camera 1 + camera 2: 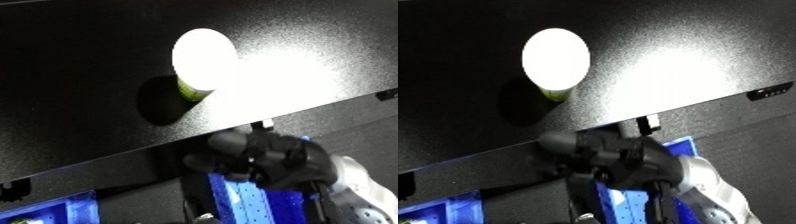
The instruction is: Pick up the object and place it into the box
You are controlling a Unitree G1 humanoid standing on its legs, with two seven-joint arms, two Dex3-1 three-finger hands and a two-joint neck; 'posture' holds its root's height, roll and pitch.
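Note:
A small green container with a bright white round lid [202, 59] stands upright on the black table [80, 75], lit by a strong glare. My right hand [266, 156] hovers below the table's front edge, above a blue bin [242, 199]. Its fingers [560, 140] reach loosely to the left, apart from the thumb, with nothing between them. The hand is well short of the container and does not touch it. My left hand shows in neither view.
The table's front edge [133, 152] runs diagonally from lower left to upper right. A second blue bin [53, 212] shows at the lower left corner. A small black bracket [771, 91] sits at the table's edge on the right.

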